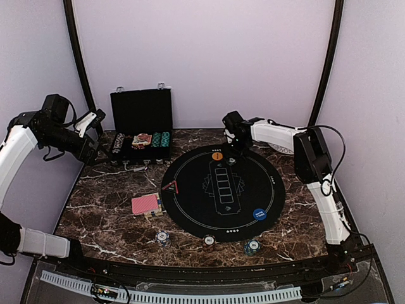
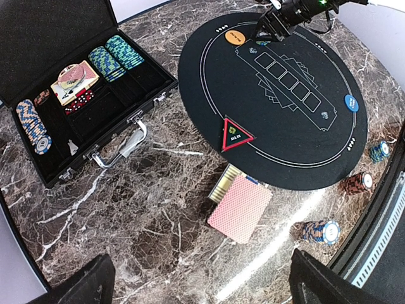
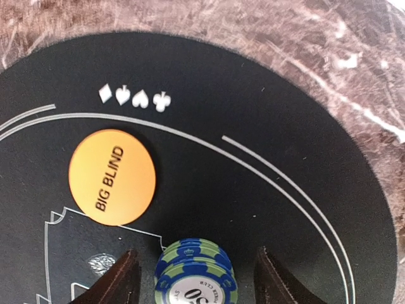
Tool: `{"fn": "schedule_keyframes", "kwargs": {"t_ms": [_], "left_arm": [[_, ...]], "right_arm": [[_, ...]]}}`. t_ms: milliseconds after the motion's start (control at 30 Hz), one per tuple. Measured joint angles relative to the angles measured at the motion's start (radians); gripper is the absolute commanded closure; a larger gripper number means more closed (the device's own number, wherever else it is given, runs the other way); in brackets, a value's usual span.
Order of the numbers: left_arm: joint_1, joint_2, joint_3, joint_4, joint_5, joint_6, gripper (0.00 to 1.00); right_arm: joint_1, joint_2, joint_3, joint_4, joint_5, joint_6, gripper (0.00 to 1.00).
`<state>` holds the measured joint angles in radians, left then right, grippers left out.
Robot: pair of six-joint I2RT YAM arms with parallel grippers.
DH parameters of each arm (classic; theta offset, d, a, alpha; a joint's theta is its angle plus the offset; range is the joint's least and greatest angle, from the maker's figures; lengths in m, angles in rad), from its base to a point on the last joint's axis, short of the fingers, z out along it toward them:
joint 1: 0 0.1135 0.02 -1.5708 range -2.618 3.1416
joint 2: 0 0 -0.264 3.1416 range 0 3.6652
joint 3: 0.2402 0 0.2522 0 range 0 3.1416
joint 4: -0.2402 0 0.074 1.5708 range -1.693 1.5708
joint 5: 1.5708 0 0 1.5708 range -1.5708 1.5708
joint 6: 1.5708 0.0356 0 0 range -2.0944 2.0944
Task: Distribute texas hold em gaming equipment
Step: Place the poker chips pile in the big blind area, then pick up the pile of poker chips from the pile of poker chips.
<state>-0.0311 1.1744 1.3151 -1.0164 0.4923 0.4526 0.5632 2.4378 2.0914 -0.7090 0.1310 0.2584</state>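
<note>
While the right hand [image 3: 197, 282] stood spread around the chip stack [image 3: 195, 269], not touching, a straight upward lift looked safest.

A robotics lab's test cell — a left arm [image 1: 16, 155] and a right arm [image 1: 332, 212] are bolted at the near edge of a marble-patterned table [image 1: 107, 212], enclosed by bare lilac walls [image 1: 202, 57] and curved black poles [image 1: 79, 57], with a slotted cable duct [image 1: 190, 296] along the front.

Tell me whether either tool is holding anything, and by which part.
Nothing is held. The right tool straddles the blue-green chip stack, with a gap showing at each finger. The left tool hangs open and empty above the table.
</note>
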Motion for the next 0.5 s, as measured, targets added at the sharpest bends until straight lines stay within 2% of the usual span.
{"fn": "schedule_keyframes", "kwargs": {"t_ms": [167, 267, 367, 500], "left_arm": [[0.0, 0.0, 0.012, -0.005, 0.0, 0.0, 0.01], [0.0, 0.0, 0.012, -0.007, -0.002, 0.0, 0.01], [0.0, 0.0, 0.014, -0.008, -0.003, 0.0, 0.01], [0.0, 0.0, 0.018, -0.008, -0.002, 0.001, 0.01]], "right_arm": [[0.0, -0.018, 0.021, -0.008, 0.0, -0.011, 0.35], [0.01, -0.089, -0.032, -0.012, 0.004, -0.014, 0.32], [0.041, -0.252, -0.179, -0.002, 0.023, -0.011, 0.29], [0.149, -0.524, -0.42, 0.016, 0.053, 0.013, 0.25]]}}
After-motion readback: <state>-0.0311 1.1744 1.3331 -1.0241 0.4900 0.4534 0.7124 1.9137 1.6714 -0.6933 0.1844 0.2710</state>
